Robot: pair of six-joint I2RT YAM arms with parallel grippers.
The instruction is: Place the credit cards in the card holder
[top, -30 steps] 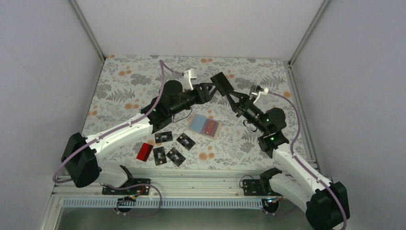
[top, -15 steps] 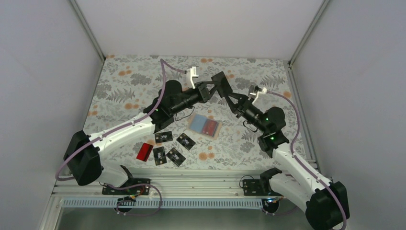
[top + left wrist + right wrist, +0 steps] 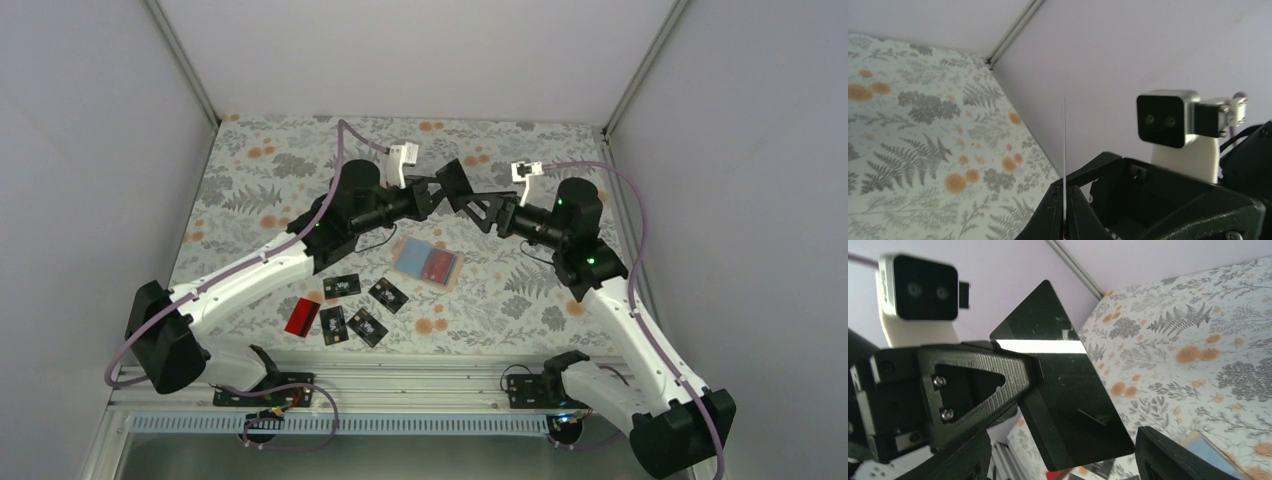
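My left gripper (image 3: pixel 438 194) is shut on a plain black credit card (image 3: pixel 453 181), held above the back of the table. In the left wrist view the card (image 3: pixel 1064 145) shows edge-on as a thin line rising from the closed jaws (image 3: pixel 1064 202). My right gripper (image 3: pixel 484 207) faces it, open; its fingers (image 3: pixel 1168 455) stand either side of the card (image 3: pixel 1063 375) without touching it. The card holder (image 3: pixel 428 262) lies open below, light blue inside with a red card in it. Several black cards (image 3: pixel 341 287) and one red card (image 3: pixel 301 316) lie at the front left.
The floral mat (image 3: pixel 260 170) covers the table, with white walls on three sides. The two wrists sit close together over the back middle. The metal rail (image 3: pixel 420 372) with the arm bases runs along the near edge.
The left gripper shut on the black card and the right gripper then opened, letting it go. The right arm turned its wrist.
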